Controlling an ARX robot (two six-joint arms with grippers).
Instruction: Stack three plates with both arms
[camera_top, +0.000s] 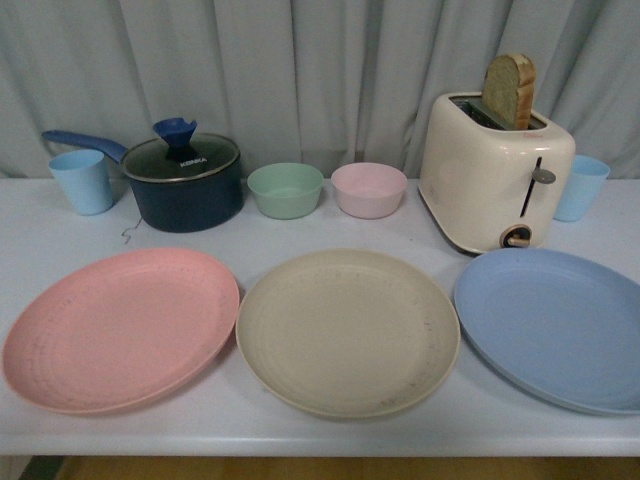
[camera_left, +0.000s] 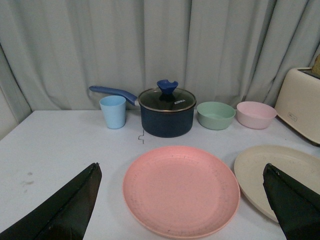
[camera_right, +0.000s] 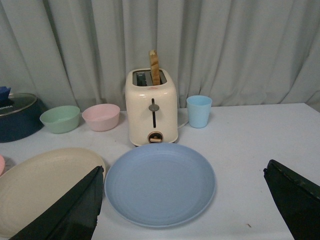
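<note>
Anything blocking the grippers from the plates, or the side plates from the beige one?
Nothing visible. The open left gripper faces the pink plate, the open right gripper the blue plate, nothing between. Both plates lie beside the beige plate; the pot, green bowl, pink bowl and toaster stand behind the row.

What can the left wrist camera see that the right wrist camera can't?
Only the left wrist view shows the whole pink plate and the cup beside the pot. Only the right wrist view shows the blue plate and the second cup beside the toaster. Both show the beige plate, green bowl, pink bowl, and at least part of the pot and toaster.
</note>
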